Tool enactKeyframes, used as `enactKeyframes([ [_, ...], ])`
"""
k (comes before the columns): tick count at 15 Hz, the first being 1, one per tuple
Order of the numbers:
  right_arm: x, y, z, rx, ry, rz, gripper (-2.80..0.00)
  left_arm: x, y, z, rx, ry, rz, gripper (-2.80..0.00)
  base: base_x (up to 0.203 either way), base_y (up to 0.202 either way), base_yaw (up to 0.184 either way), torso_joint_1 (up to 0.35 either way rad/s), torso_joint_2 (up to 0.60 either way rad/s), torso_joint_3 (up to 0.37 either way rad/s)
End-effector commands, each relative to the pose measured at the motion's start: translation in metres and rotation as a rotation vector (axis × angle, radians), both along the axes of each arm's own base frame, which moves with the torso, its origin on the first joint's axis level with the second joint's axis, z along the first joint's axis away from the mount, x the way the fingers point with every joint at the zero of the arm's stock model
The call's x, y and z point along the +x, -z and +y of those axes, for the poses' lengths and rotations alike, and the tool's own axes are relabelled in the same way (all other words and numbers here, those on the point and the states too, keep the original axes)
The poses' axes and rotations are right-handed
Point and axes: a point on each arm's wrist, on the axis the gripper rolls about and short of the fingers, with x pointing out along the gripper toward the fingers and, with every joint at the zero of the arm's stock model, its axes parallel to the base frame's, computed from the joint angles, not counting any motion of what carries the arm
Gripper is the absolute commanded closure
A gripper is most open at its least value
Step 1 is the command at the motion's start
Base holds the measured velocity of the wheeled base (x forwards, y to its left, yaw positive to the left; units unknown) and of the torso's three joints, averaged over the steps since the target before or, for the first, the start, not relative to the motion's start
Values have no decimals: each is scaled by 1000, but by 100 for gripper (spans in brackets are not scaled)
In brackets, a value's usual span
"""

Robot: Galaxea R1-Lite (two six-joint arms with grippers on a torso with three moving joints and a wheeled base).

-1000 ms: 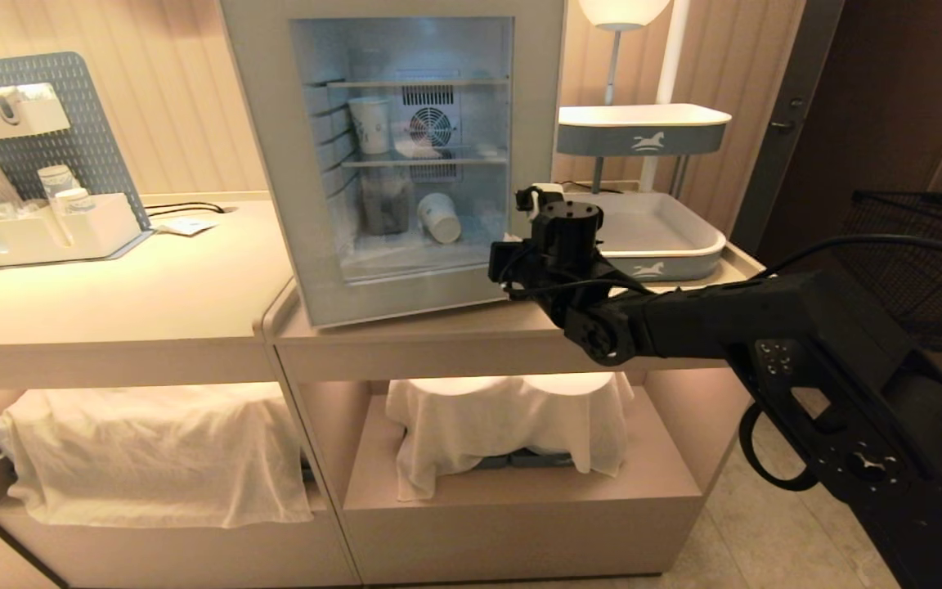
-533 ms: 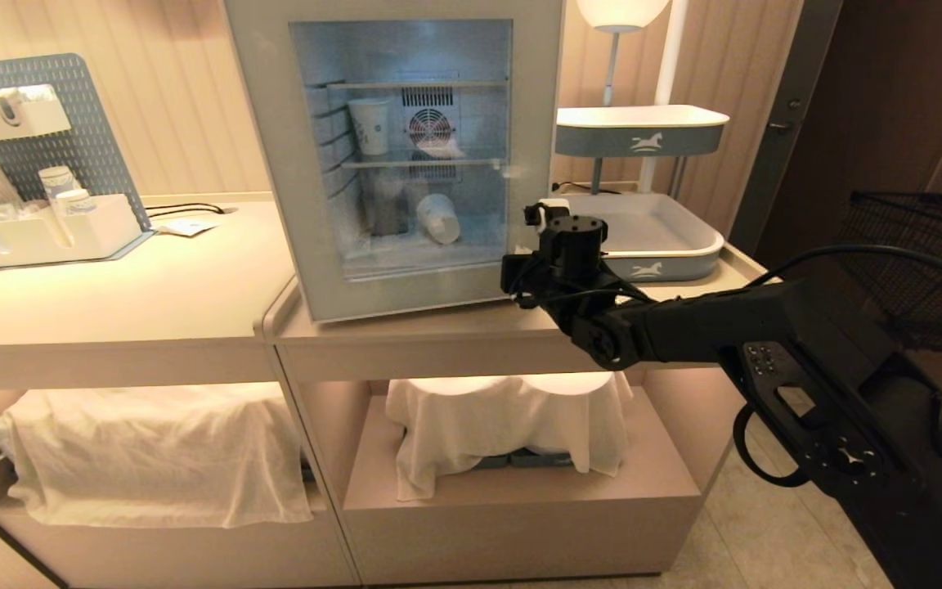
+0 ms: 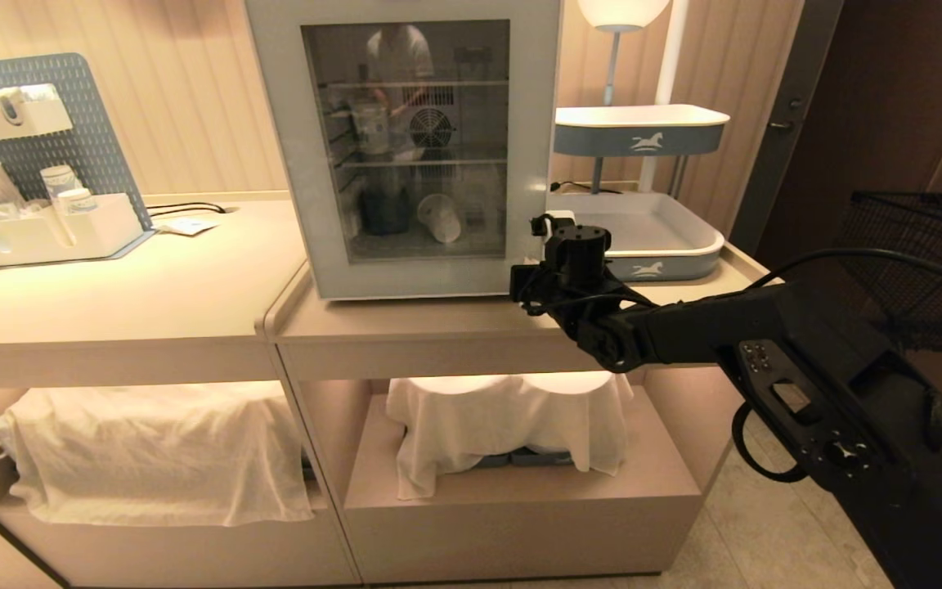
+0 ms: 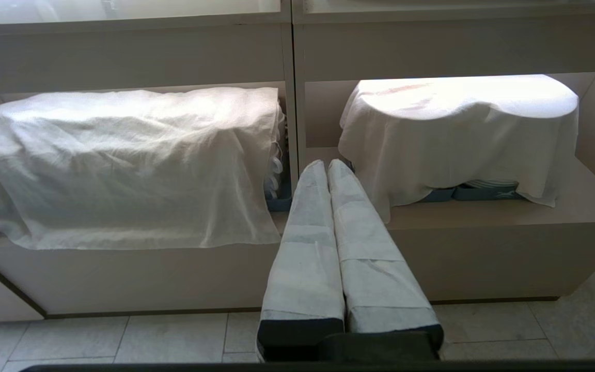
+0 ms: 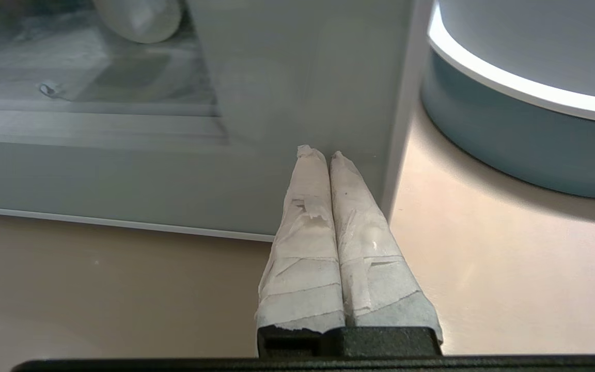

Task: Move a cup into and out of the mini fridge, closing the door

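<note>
The mini fridge (image 3: 471,106) stands on the counter (image 3: 193,286), its door (image 3: 414,280) flat against the body. Through the dark glass, a white cup with a blue print (image 3: 371,127) stands upright on a wire shelf. A second white cup (image 3: 439,217) lies on its side on the fridge floor. My right gripper (image 5: 323,154) is shut and empty, its taped tips against the lower right corner of the door frame (image 5: 297,93). The left gripper (image 4: 327,164) is shut and empty, parked low in front of the cabinet's lower shelves.
A two-tier blue and white tray stand (image 3: 659,245) sits just right of the fridge, close to my right arm (image 3: 684,327). A pegboard organiser (image 3: 46,229) is at the far left. Cloth-covered loads (image 3: 152,450) (image 3: 504,425) fill the lower shelves. A black wire basket (image 3: 912,262) stands at the right.
The door has swung from ajar to flat against the fridge. My right gripper followed it forward and to the right. The glass now looks darker and shows reflections.
</note>
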Motion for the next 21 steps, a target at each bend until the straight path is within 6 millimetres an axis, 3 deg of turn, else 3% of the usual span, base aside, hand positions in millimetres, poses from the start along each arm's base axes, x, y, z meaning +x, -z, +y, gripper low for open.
enactKeyframes([
  [1, -18, -42, -12, 3, 0, -26, 0, 0, 0, 0, 0, -1, -1, 0, 0, 0, 0, 0, 0, 0],
  [4, -63, -91, -54, -45, 27, 28, 0, 0, 0, 0, 0, -1, -1, 0, 0, 0, 0, 0, 0, 0],
  [6, -111, -128, -92, -73, 58, 64, 0, 0, 0, 0, 0, -1, -1, 0, 0, 0, 0, 0, 0, 0],
  [8, -176, -159, -136, -97, 88, 104, 0, 0, 0, 0, 0, -1, -1, 0, 0, 0, 0, 0, 0, 0],
  [11, -292, -175, -191, -115, 139, 162, 0, 0, 0, 0, 0, -1, -1, 0, 0, 0, 0, 0, 0, 0],
  [12, -332, -169, -206, -118, 154, 179, 0, 0, 0, 0, 0, -1, -1, 0, 0, 0, 0, 0, 0, 0],
  [14, -405, -138, -229, -127, 202, 194, 0, 0, 0, 0, 0, -1, -1, 0, 0, 0, 0, 0, 0, 0],
  [16, -458, -85, -241, -146, 258, 220, 0, 0, 0, 0, 0, -1, -1, 0, 0, 0, 0, 0, 0, 0],
  [19, -489, 1, -241, -171, 259, 279, 0, 0, 0, 0, 0, -1, -1, 0, 0, 0, 0, 0, 0, 0],
  [21, -483, 27, -239, -182, 236, 219, 0, 0, 0, 0, 0, -1, -1, 0, 0, 0, 0, 0, 0, 0],
])
